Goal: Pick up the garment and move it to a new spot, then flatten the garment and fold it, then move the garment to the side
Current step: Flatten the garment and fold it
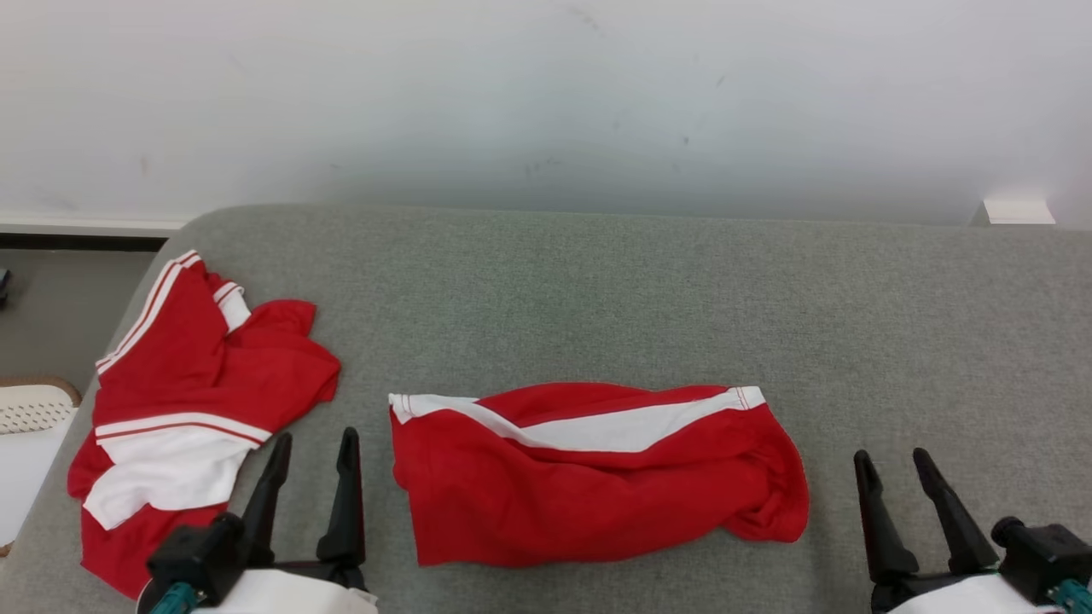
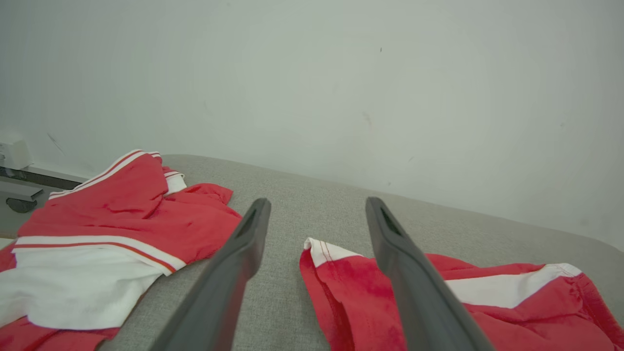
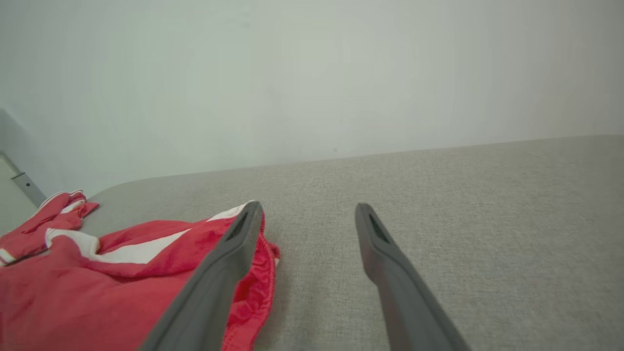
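A grey padded surface (image 1: 597, 281) is backed by a white wall. The folded red garment (image 1: 589, 477) is laid at its middle. It is flanked by the left gripper (image 1: 315, 437) and the right gripper (image 1: 891, 454), both spread wide and empty, probably so that its ends can be taken for the sideways move.

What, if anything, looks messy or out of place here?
The red-and-white garment on the left lies crumpled in a heap, close to the edge of the grey surface, while the garment in the middle is folded only loosely and looks rumpled. Nothing looks spilled or damaged.
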